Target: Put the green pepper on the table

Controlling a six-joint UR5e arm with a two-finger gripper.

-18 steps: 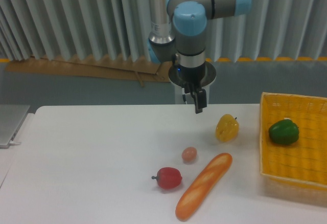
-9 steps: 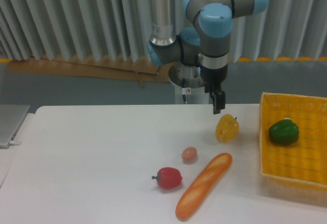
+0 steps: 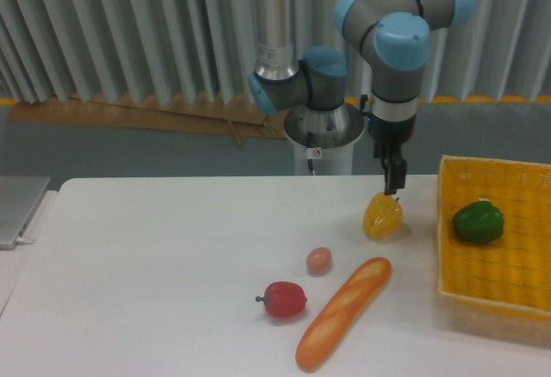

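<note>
At the far left edge we saw the corner of a grey laptop (image 3: 17, 209) lying beside the white table (image 3: 155, 265). Moving right across the tabletop, we found a red pepper (image 3: 284, 299) lying on its side with its stem pointing left, and just beyond it a small pinkish egg-like object (image 3: 319, 260). A long orange-brown baguette (image 3: 343, 312) lay diagonally next to these, its upper end reaching toward the yellow pepper (image 3: 382, 216). Directly above that yellow pepper hung the gripper (image 3: 393, 176), pointing straight down and holding nothing; its dark fingers appeared as one narrow shape from this angle, so we could not tell whether they were spread or pressed together. At the right we saw the yellow woven basket (image 3: 495, 295), and the green pepper (image 3: 478, 222) sat inside it, near its back left part, well apart from the gripper.
</note>
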